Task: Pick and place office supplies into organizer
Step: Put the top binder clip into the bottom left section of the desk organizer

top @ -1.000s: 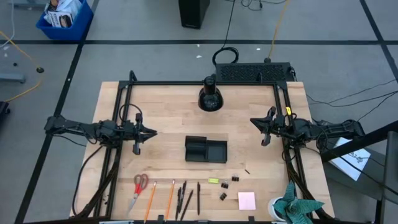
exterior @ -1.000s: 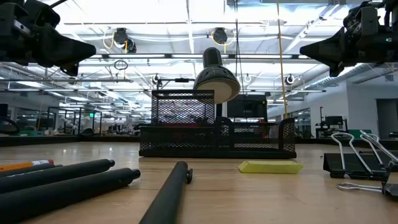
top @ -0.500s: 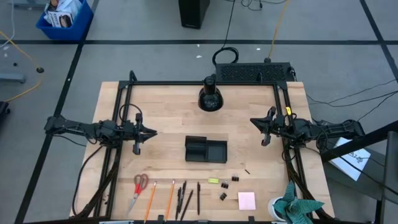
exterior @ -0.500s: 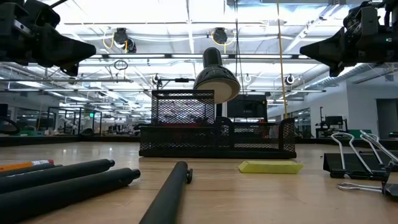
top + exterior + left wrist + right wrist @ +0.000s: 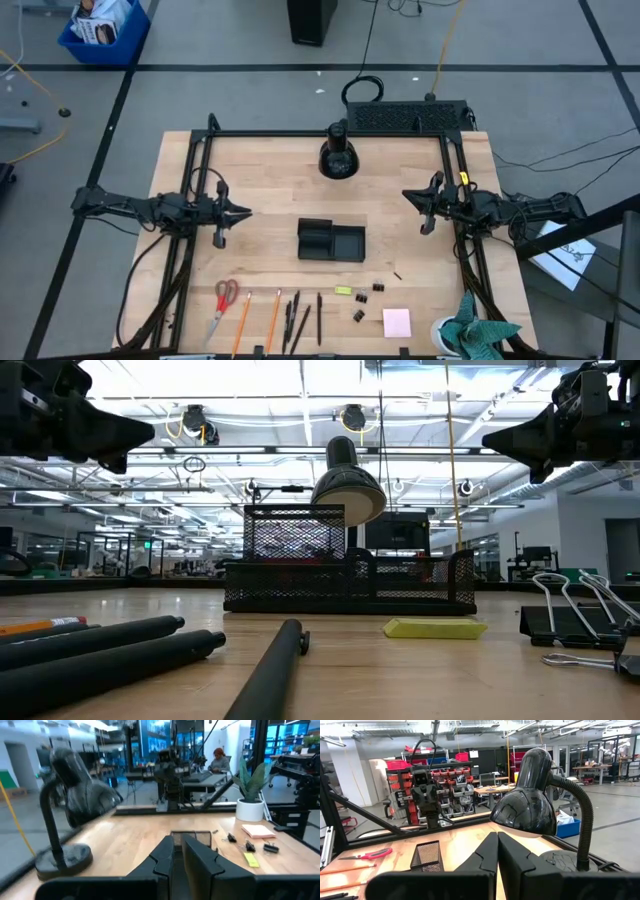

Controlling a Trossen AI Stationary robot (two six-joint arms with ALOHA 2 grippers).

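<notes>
Left end effector point(image 5: 243, 212): mine, raised over the bench's left side, fingers a narrow slit apart, nothing between them.
Right end effector point(image 5: 409, 196): mine, raised over the right side, fingers pressed together, empty.
Organizer point(image 5: 331, 241): black mesh tray at mid-bench, between my two arms.
Scissors point(image 5: 223, 304): red-handled, near the front edge, left.
Pencils point(image 5: 242, 324): orange, just right of the scissors.
Pens point(image 5: 298, 322): dark, beside the pencils.
Binder clips point(image 5: 368, 295): front right.
Sticky-note pad point(image 5: 397, 322): pink, front right.
Lamp point(image 5: 339, 156): black, at the back.

no legible text, labels or signs
</notes>
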